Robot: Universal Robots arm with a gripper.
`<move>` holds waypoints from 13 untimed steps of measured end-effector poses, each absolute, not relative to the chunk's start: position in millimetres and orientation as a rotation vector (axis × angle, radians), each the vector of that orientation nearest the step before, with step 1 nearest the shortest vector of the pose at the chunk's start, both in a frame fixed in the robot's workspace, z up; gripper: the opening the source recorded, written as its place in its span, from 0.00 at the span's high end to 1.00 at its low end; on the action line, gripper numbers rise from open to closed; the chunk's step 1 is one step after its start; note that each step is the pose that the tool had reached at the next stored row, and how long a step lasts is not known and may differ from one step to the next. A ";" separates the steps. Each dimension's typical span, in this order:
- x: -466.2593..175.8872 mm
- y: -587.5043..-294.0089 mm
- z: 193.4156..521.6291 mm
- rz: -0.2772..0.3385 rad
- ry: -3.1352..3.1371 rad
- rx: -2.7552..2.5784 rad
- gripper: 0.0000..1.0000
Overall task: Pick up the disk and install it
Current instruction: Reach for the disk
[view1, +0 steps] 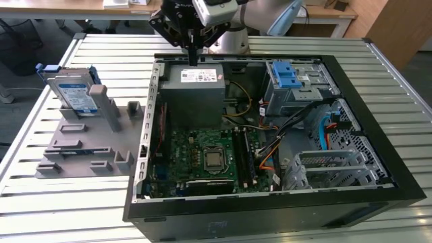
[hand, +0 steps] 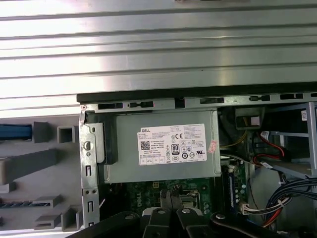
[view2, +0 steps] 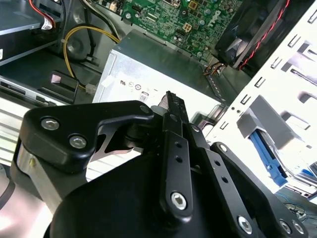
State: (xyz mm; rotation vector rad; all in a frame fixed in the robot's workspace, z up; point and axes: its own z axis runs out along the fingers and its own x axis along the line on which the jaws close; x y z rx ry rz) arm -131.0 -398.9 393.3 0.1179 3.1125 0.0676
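Observation:
The disk [view1: 73,94], silver with a blue-and-white label and blue side rails, stands on edge in a grey fixture [view1: 84,147] on the table, at the exterior view's left of the open computer case [view1: 270,207]. Its blue rail [hand: 15,132] also shows in the first wrist view. My gripper [view1: 194,59] hangs over the case's back edge, above the grey power supply [view1: 194,96], well apart from the disk. Its fingers [hand: 167,197] are pressed together with nothing between them, as both wrist views show [view2: 171,101].
Inside the case are the green motherboard [view1: 206,157], a metal drive bay with a blue latch [view1: 292,77], loose cables [view1: 270,147] and a perforated metal cage [view1: 334,169]. The slatted metal table [view1: 68,212] runs all around the case.

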 end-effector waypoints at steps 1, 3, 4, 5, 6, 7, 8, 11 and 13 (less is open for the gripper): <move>-131.2 -398.9 393.3 0.068 3.112 0.118 0.89; -131.8 -398.9 393.3 0.068 3.112 0.118 0.89; -132.0 -398.9 393.2 0.068 3.112 0.118 0.89; -132.3 -398.9 393.3 0.068 3.113 0.118 0.89; -132.5 -398.9 393.3 0.068 3.113 0.118 0.89; -132.8 -398.9 393.3 0.068 3.113 0.118 0.89; -133.0 -398.9 393.3 0.068 3.113 0.118 0.89; -133.7 -398.9 393.3 0.068 3.113 0.118 0.89; -134.1 -398.9 393.3 0.068 3.112 0.118 0.89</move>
